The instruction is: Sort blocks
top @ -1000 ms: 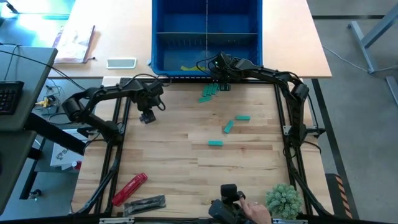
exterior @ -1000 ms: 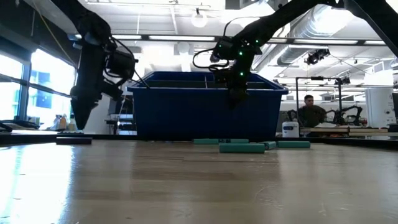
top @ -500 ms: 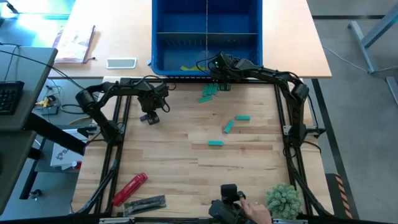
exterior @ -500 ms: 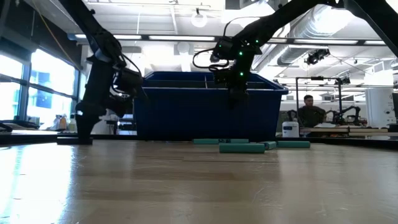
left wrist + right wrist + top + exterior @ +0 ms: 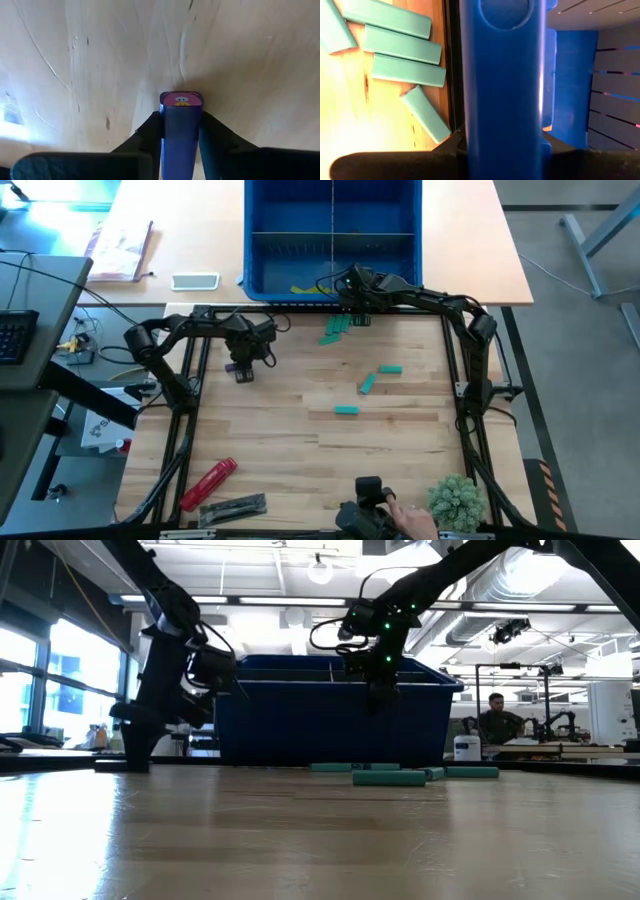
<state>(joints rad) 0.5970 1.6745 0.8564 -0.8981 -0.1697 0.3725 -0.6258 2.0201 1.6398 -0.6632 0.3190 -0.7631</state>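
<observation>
One small purple rectangular block sits clamped in left gripper, over the wooden worktop. Right gripper closed at blue plastic bin, apparently empty. Block looks light, rigid, slick; pinch long faces mid-length.

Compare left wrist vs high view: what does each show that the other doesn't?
Left wrist only: the left pincer shut on a purple block, its end face carrying a small pink sticker, above bare wood.

High only: the blue bin with a yellow-green block inside, teal blocks loose on the table, the right pincer at the bin's near wall, a red cylindrical tool and a green plant.

Both: the left pincer over the wooden table; in the high view the purple block shows only as a small spot.
</observation>
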